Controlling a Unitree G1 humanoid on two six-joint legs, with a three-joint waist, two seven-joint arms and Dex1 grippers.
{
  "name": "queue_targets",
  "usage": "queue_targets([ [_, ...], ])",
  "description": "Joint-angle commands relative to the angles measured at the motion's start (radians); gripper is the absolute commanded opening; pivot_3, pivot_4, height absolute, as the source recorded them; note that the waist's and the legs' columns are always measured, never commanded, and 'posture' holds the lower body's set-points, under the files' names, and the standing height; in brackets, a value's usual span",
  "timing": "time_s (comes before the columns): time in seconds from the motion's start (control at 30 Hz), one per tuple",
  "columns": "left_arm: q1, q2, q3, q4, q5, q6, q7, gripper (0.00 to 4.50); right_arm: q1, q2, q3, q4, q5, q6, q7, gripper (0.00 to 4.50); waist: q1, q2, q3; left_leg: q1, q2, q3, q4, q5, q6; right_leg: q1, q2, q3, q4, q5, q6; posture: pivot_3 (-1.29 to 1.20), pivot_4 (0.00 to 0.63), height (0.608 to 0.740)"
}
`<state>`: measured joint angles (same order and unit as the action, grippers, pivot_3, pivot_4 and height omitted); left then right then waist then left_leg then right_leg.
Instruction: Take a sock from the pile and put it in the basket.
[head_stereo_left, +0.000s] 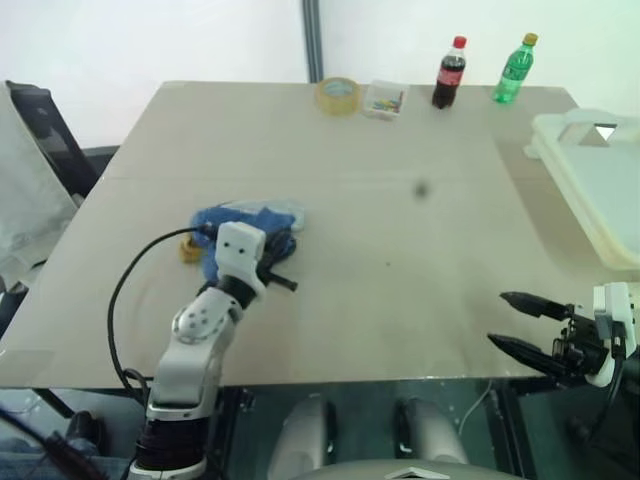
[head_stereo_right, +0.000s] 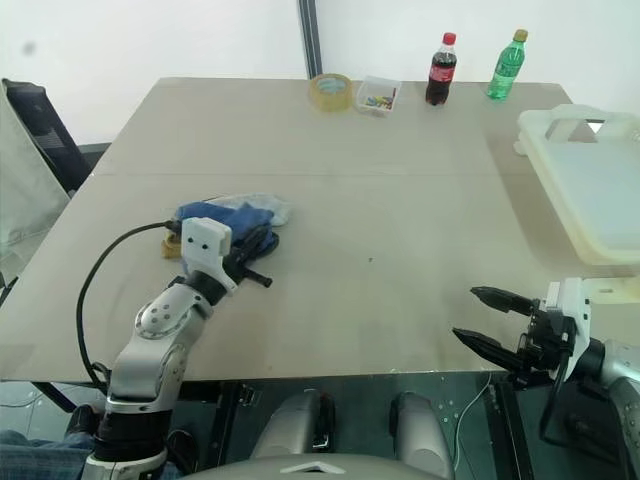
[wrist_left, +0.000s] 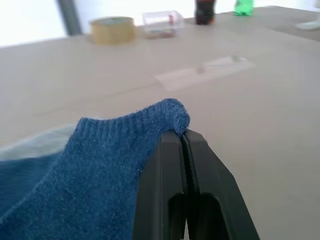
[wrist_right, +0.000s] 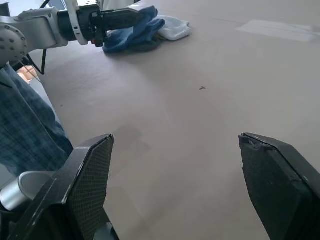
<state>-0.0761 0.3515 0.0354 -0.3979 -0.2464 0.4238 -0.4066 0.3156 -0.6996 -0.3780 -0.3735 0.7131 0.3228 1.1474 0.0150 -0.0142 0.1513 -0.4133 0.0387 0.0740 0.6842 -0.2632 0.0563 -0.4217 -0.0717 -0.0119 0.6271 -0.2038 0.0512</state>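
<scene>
Left eye view: the table (head_stereo_left: 330, 230), a broad beige surface, carries everything noted below. At its far right edge sits the basket (head_stereo_left: 590, 190), a large cream-white plastic tub with a thick rim and a handle cut-out; its inside cannot be made out. The pile (head_stereo_right: 232, 218) of socks lies on the near left part of the table, well apart from the basket, with royal blue socks on top, a light grey one at the far side and a mustard yellow one just showing at the left edge.

The left gripper (head_stereo_left: 277, 272) lies at the near right side of the pile. In the left wrist view its two black fingers (wrist_left: 170, 185) are clenched together on the ribbed cuff of a blue sock (wrist_left: 95, 165), which is bunched at the fingertips.

The right gripper (head_stereo_left: 520, 322) hangs at the near right corner of the table, its fingers (wrist_right: 87, 180) spread wide and released, with nothing between them.

Along the far edge stand, left to right, a roll of tape (head_stereo_left: 338, 95), a small clear box (head_stereo_left: 384, 100), a cola bottle (head_stereo_left: 450, 72) and a green bottle (head_stereo_left: 514, 68).
</scene>
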Motion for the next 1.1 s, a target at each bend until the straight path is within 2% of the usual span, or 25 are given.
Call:
queue_targets([
  [0.03, -0.015, 0.005, -0.054, -0.105, -0.067, 0.121, -0.029, 0.07, -0.01, -0.001, -0.013, -0.014, 0.012, -0.011, -0.004, 4.1, 0.0, 0.0, 0.0, 0.0, 0.0, 0.0, 0.0, 0.0, 0.0, 0.0, 0.0, 0.0, 0.0, 0.0, 0.0, 0.0, 0.15, 0.74],
  [0.27, -0.12, -0.04, -0.234, -0.034, -0.011, 0.169, -0.029, 0.07, -0.016, -0.006, -0.014, -0.024, 0.018, 0.001, -0.014, 4.1, 0.003, 0.0, 0.0, 0.001, -0.002, -0.001, 0.002, 0.0, 0.0, 0.002, 0.001, 0.0, 0.0, 0.0, 0.0, 0.0, 0.15, 0.74],
  [0.47, -0.232, -0.163, -0.412, 0.148, 0.102, 0.105, -0.002, 0.07, -0.006, -0.012, -0.028, -0.045, 0.028, 0.012, -0.028, 4.1, 0.002, 0.0, 0.0, 0.001, -0.002, -0.002, 0.002, 0.0, 0.0, 0.002, 0.002, 0.0, 0.0, 0.0, 0.0, 0.0, 0.15, 0.74],
  [0.73, -0.312, -0.267, -0.464, 0.281, 0.148, 0.102, 0.001, 0.07, 0.002, 0.001, -0.04, -0.074, 0.025, 0.016, -0.081, 4.1, 0.001, 0.0, 0.0, 0.0, -0.002, -0.002, 0.002, 0.0, 0.0, 0.002, 0.002, 0.0, 0.0, 0.0, 0.0, 0.0, 0.15, 0.74],
  [0.87, -0.313, -0.287, -0.459, 0.257, 0.126, 0.099, -0.023, 1.19, -0.012, 0.004, -0.035, -0.073, 0.014, 0.009, -0.11, 4.1, 0.001, 0.0, 0.0, 0.0, -0.002, -0.002, 0.002, 0.0, 0.0, 0.002, 0.001, 0.0, 0.0, 0.0, 0.0, 0.0, 0.15, 0.74],
  [0.93, -0.303, -0.283, -0.451, 0.222, 0.105, 0.095, -0.048, 2.27, -0.02, 0.0, -0.03, -0.069, 0.011, 0.012, -0.118, 4.1, 0.001, 0.0, 0.0, 0.0, -0.002, -0.002, 0.002, 0.0, 0.0, 0.002, 0.001, 0.0, 0.0, 0.0, 0.0, 0.0, 0.15, 0.74],
  [0.97, -0.297, -0.275, -0.441, 0.198, 0.09, 0.095, -0.064, 2.66, -0.027, -0.002, -0.025, -0.066, 0.007, 0.017, -0.124, 4.1, 0.001, 0.0, 0.0, 0.0, -0.002, -0.002, 0.002, 0.0, 0.0, 0.002, 0.001, 0.0, 0.0, 0.0, 0.0, 0.0, 0.15, 0.74],
  [1.1, -0.278, -0.233, -0.35, 0.092, -0.017, 0.124, -0.139, 2.66, -0.073, -0.004, 0.023, -0.05, -0.023, 0.037, -0.157, 4.1, -0.003, 0.001, 0.0, 0.0, -0.002, -0.002, 0.002, 0.0, 0.0, 0.002, 0.001, 0.0, 0.0, 0.0, 0.0, 0.0, 0.15, 0.74],
])
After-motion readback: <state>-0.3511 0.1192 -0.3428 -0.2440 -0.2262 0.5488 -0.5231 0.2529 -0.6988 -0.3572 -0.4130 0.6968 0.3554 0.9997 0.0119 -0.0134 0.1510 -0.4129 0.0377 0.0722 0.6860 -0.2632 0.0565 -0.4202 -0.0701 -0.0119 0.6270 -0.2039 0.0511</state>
